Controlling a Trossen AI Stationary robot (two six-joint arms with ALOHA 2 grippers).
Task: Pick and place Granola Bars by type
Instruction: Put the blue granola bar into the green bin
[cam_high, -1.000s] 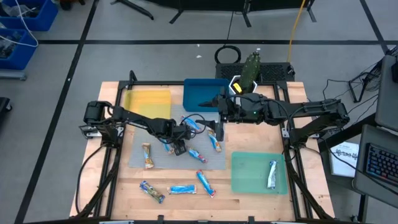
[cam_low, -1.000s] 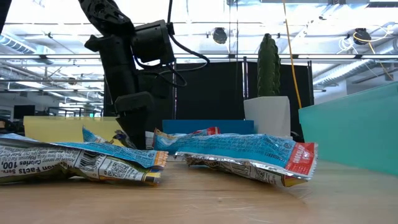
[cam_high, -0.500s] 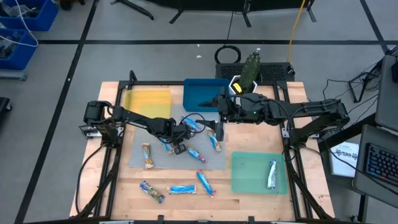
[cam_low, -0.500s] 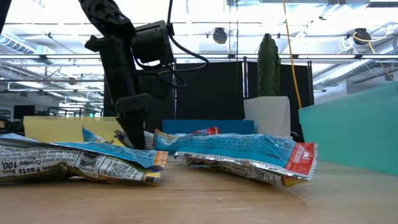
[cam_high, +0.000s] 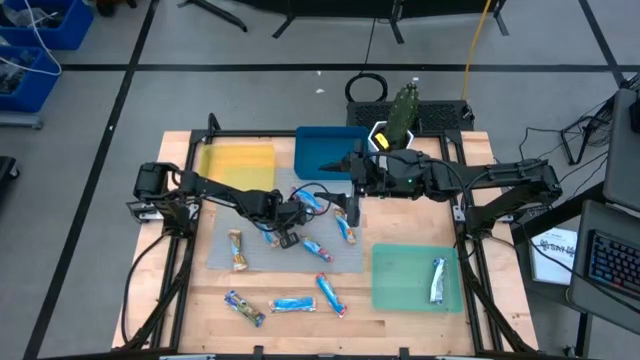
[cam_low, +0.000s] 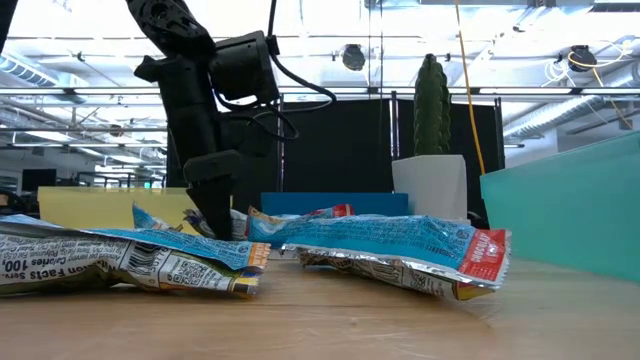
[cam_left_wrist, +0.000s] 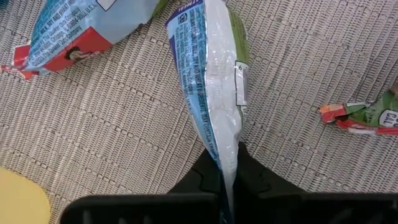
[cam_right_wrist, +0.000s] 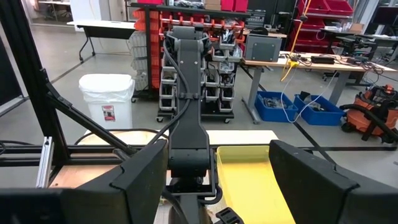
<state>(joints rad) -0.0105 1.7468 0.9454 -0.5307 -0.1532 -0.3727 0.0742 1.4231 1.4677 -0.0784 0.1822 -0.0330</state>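
Note:
My left gripper (cam_high: 283, 232) points down over the grey mat (cam_high: 255, 262) and is shut on a blue, white and green granola bar (cam_left_wrist: 211, 93). It also shows in the low view (cam_low: 213, 205). My right gripper (cam_high: 345, 190) is open and empty, held level above the mat's far edge by the blue tray (cam_high: 322, 150). Other bars lie flat on the mat, one brownish (cam_high: 237, 250), one blue (cam_high: 318, 250) and one (cam_high: 345, 228) below my right gripper. Three bars (cam_high: 292, 303) lie on the wood near the front. One bar (cam_high: 437, 280) lies in the green tray (cam_high: 400, 290). My left gripper pinches the bar's near end (cam_left_wrist: 224, 168) between its two fingers, coming from above and pointing down. The fingers lie along the bar, which stretches away below them over the mat. Whether its far end touches the mat, I cannot tell.
A yellow tray (cam_high: 238, 162) sits at the far left of the table, the blue tray beside it, the green tray at the near right. Another blue bar (cam_left_wrist: 74, 31) and a torn wrapper end (cam_left_wrist: 367, 115) lie on the mat close to the held bar. A cactus pot (cam_high: 402, 115) stands behind the table.

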